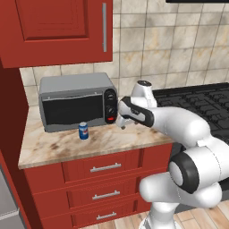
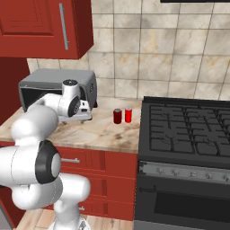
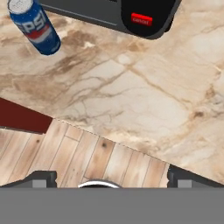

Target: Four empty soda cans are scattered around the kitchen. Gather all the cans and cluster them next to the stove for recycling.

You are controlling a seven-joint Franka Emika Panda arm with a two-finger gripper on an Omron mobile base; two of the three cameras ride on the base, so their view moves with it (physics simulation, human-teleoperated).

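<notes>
Walls: tan tiled wall (image 2: 148, 54) behind.
Cabinets: red upper cabinet (image 1: 53, 27), red drawers (image 1: 105, 167) below.
Counter: marble counter (image 3: 144, 96).
Floor: wood plank floor (image 3: 87, 157).

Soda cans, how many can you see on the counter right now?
3. A blue can stands in front of the toaster oven. Two red cans stand side by side near the stove. Others may be hidden elsewhere.

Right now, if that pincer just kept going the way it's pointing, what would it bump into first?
Most likely the bare marble counter. The open pincer points down at it, near the front edge. The blue soda can and the toaster oven lie off to the side of that line, though depth is unclear.
</notes>
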